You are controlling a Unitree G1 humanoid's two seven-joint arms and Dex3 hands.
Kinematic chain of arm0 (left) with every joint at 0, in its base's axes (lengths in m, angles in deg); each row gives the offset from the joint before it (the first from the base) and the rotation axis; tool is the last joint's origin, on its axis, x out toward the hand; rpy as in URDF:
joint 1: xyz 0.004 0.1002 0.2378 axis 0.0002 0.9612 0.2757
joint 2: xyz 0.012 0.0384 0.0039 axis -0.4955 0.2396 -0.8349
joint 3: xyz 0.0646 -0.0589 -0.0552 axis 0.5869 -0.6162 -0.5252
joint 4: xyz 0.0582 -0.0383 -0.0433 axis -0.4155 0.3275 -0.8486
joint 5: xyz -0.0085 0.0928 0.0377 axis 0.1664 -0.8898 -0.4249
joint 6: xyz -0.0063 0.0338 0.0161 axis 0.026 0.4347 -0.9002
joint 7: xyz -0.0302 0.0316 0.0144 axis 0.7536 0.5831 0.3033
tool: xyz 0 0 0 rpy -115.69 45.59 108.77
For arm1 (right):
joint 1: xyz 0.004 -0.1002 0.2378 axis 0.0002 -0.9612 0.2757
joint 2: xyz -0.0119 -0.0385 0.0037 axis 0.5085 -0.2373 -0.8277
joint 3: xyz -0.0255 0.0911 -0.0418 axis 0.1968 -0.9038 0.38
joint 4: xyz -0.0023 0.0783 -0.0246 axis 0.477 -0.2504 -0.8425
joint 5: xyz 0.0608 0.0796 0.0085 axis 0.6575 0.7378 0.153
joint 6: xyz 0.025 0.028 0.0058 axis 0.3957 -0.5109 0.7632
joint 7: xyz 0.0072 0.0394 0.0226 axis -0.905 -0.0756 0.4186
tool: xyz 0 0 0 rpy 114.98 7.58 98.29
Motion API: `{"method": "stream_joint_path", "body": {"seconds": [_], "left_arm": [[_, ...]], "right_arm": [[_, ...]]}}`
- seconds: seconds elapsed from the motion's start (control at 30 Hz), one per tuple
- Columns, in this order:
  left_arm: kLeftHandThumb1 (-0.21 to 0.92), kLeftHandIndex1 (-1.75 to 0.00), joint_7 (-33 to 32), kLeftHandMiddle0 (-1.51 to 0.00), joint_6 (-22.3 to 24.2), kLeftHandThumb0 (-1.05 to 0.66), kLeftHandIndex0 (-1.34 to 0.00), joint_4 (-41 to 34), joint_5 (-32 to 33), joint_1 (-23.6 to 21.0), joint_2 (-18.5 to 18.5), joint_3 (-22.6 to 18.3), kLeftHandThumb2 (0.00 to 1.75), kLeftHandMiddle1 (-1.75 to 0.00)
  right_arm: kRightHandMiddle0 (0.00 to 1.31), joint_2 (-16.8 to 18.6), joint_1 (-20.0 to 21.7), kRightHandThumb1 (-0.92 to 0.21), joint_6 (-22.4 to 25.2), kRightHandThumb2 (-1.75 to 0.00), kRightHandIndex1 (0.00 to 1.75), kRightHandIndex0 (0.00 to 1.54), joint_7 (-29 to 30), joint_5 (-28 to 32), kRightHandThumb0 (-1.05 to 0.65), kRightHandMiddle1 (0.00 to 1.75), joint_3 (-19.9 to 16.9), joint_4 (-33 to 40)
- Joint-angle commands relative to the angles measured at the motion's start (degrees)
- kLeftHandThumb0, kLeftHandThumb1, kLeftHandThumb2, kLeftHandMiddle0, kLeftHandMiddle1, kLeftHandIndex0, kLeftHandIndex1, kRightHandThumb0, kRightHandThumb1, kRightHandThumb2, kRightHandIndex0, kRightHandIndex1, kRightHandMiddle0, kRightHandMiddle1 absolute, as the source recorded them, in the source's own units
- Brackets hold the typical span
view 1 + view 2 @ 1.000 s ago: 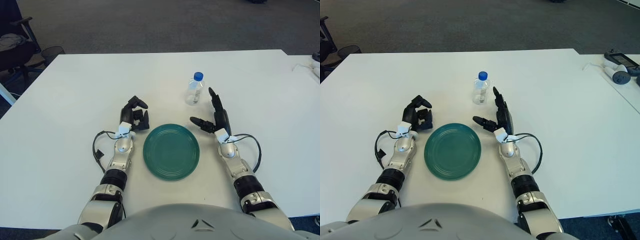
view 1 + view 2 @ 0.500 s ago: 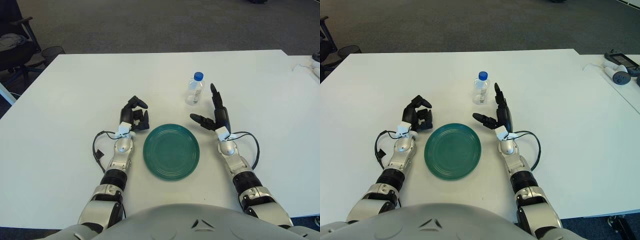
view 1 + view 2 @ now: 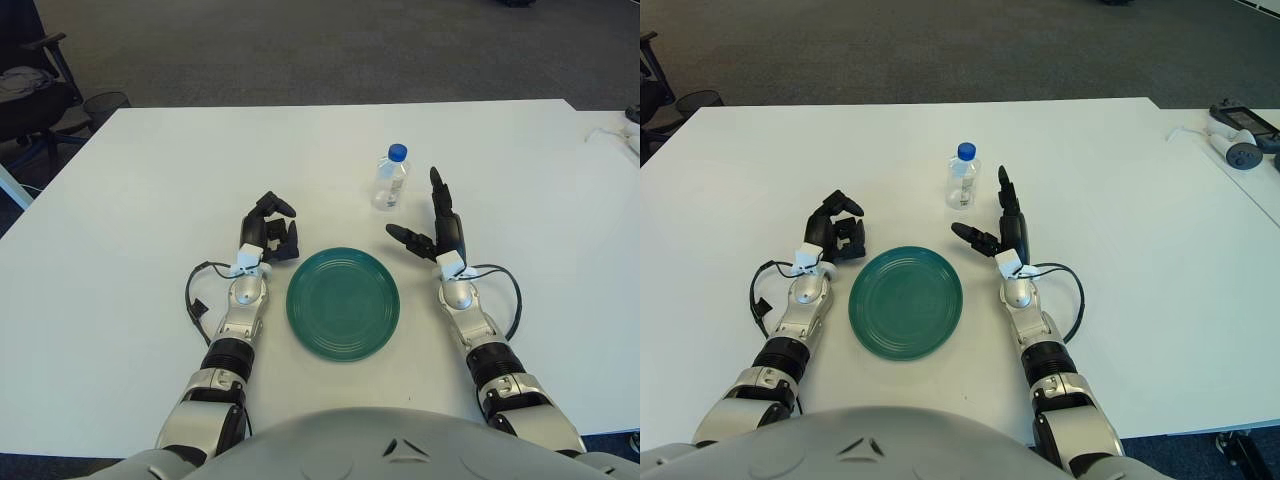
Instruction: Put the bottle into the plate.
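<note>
Standing upright beyond the plate [image 3: 343, 304], the bottle [image 3: 389, 180] looks light and tippy; right hand [image 3: 436, 230], fingers spread, should grip mid-body. Left hand [image 3: 268, 231] is curled, holding nothing.

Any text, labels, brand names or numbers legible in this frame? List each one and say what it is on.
No text can be read anywhere in these views.
Small clear plastic bottle with a blue cap: no readable label; anything printed is too small to tell.
Round dark green plate: plain, only concentric rings.
White tags at the wrists of the left hand and right hand: no print legible.
</note>
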Motion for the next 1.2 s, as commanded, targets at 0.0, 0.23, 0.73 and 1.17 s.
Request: {"method": "stream_joint_path", "body": {"seconds": [0.0,0.23,0.73,1.17], "left_arm": [[0.21,-1.75,-0.2,-1.29,-0.1,-0.51,-0.69,2.0,-0.6,3.0,-0.3,-0.1,1.44,-1.75],[0.21,-1.75,-0.2,-1.29,-0.2,-0.51,-0.69,2.0,-0.6,3.0,-0.3,-0.1,1.44,-1.75],[0.19,-1.75,-0.2,-1.29,-0.7,-0.52,-0.71,3.0,-0.2,2.5,-0.4,-0.5,1.47,-1.75],[0.19,-1.75,-1.2,-1.28,-1.0,-0.52,-0.71,3.5,-0.9,2.3,-0.6,-0.8,1.47,-1.75]], "right_arm": [[0.0,2.7,-6.9,-0.87,0.7,-0.04,0.0,0.0,-0.3,1.3,-1.05,0.0,0.3,-5.9],[0.0,3.6,-5.8,-0.88,0.0,-0.04,0.0,0.0,-0.2,2.8,-1.05,0.0,-0.6,-7.9],[0.0,5.2,-1.1,-0.85,0.4,-0.02,0.0,0.0,-2.3,6.6,-1.03,0.0,-3.0,-10.4],[0.0,6.2,4.0,-0.84,1.4,-0.01,0.0,0.0,-3.5,8.2,-0.97,0.0,-4.5,-13.8]]}}
